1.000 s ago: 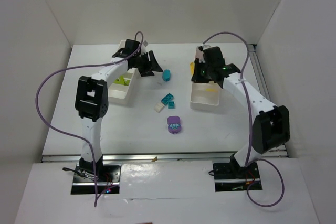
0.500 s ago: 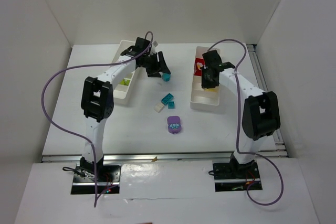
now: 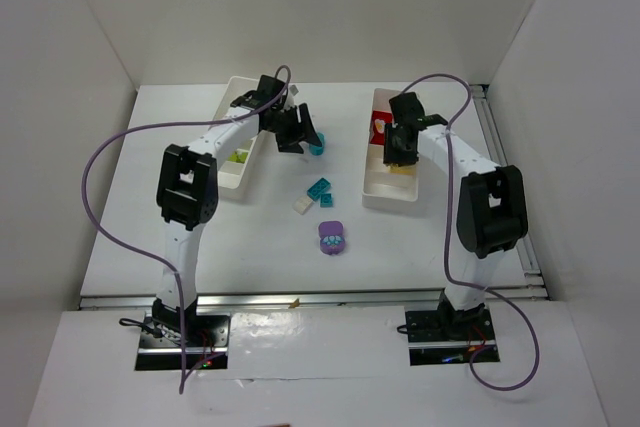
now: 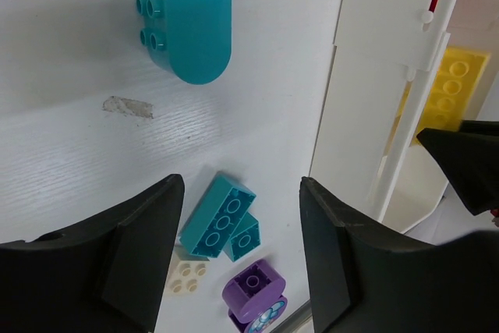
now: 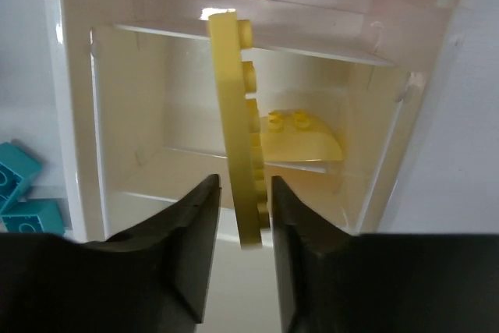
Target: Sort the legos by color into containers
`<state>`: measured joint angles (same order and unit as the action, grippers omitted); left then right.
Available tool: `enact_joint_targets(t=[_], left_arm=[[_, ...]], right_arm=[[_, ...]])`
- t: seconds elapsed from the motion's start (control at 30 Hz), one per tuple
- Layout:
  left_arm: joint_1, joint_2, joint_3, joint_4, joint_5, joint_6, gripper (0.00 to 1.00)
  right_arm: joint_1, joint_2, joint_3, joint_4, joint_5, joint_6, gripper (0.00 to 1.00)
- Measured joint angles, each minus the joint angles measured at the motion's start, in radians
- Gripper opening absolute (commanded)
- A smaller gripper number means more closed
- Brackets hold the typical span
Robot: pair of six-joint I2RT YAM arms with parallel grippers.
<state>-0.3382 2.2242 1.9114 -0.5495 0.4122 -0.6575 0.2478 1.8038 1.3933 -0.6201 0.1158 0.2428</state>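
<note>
Yellow lego plate (image 5: 240, 126) is being released edge-on by right fingers (image 5: 183, 247) over the tray (image 5: 76, 115); left fingers (image 4: 136, 251) are spread wide above teal legos (image 4: 218, 214).

Bright, even light with soft shadows; glare streaks the white tray (image 5: 76, 115), and wrist-view foregrounds look soft.

The white table (image 3: 200, 237) carries two long white trays, well apart: the left tray (image 3: 229, 180) and the right tray (image 3: 386, 195). Between them lie loose pieces: a rounded teal piece (image 4: 187, 17), two touching teal bricks (image 4: 219, 217), a small cream brick (image 4: 188, 275) just beside those, and a purple piece (image 4: 251, 284) toward the near edge.
</note>
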Motion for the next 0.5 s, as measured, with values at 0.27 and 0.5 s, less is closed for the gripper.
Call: enact_joint_targets(t=[0.27, 0.5], left_arm=[[-0.001, 0.004, 0.035, -0.017, -0.014, 0.007, 0.87], [-0.014, 0.060, 0.148, -0.047, -0.070, 0.029, 0.85]], right_arm=[[0.000, -0.002, 0.003, 0.000, 0.005, 0.005, 0.64], [-0.005, -0.058, 0.045, 0.000, 0.003, 0.018, 0.64]])
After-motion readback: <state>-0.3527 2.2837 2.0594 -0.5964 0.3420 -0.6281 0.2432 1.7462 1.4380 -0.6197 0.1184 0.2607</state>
